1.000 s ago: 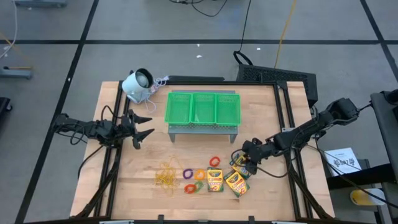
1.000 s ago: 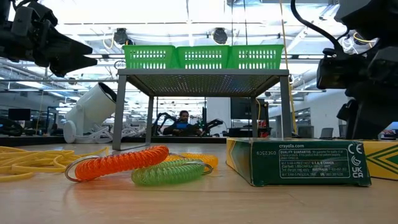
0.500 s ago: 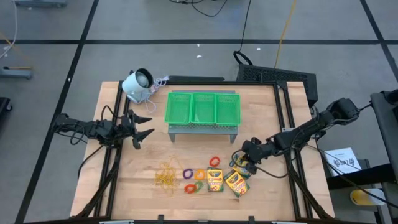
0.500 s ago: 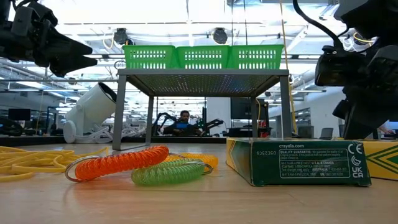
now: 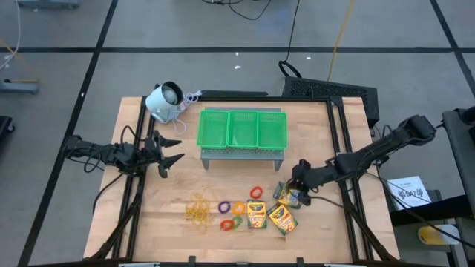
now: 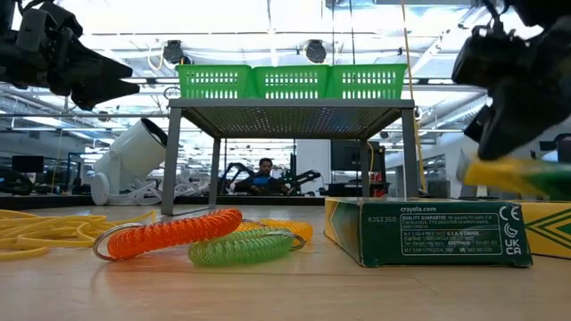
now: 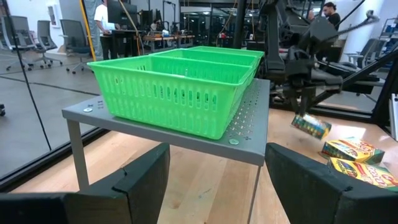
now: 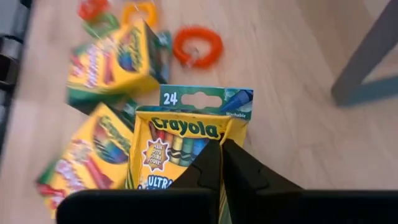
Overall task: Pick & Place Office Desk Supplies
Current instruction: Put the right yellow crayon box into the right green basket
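From above, I see my right gripper (image 5: 291, 194) holding a crayon box (image 5: 292, 197) just behind the two others (image 5: 270, 216); my left gripper (image 5: 172, 149) waits, fingers apart, left of the green tray (image 5: 241, 127). At table level, the held box (image 6: 517, 175) hangs clear of the wood. On my right wrist view, fingers (image 8: 217, 163) pinch the Crayola box (image 8: 186, 144).

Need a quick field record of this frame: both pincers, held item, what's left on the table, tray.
right pincer: shut on crayon box, lifted off the table
left pincer: open, idle at the table's left side
other crayon boxes: two lying on the table
rubber bands: on table, untouched
rings: on table beside the boxes
green tray: on a metal stand, nothing visible inside
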`<control>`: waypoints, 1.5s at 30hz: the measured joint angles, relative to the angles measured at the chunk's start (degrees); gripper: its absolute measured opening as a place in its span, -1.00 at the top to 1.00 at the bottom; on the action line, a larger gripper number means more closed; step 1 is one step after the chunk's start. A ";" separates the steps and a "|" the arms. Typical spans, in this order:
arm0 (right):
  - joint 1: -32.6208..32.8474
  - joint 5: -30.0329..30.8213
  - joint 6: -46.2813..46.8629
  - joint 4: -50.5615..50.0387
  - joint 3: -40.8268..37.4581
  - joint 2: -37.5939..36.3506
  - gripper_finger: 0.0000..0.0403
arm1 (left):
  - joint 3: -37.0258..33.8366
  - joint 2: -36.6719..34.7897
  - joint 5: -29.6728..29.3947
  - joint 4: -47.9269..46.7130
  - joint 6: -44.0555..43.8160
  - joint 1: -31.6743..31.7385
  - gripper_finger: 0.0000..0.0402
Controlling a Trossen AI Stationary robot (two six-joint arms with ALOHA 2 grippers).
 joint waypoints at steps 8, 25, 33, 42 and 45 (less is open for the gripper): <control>0.02 1.29 -1.97 0.44 0.02 -6.73 1.00 | -0.02 0.00 0.00 -0.03 0.00 0.00 -0.35; 0.02 1.27 -12.35 28.91 0.13 -0.67 1.00 | -0.02 0.00 0.00 -0.03 0.00 -0.01 -0.35; -0.74 1.29 -20.33 47.84 0.20 3.60 1.00 | -0.01 0.00 0.00 -0.03 0.00 0.00 -0.35; -5.60 8.02 -18.88 57.96 0.44 3.90 1.00 | 0.00 0.00 0.00 -0.04 0.00 0.01 -0.35; -7.03 12.31 -21.61 57.73 1.82 3.92 1.00 | -0.01 0.00 0.00 -0.04 0.00 0.00 -0.35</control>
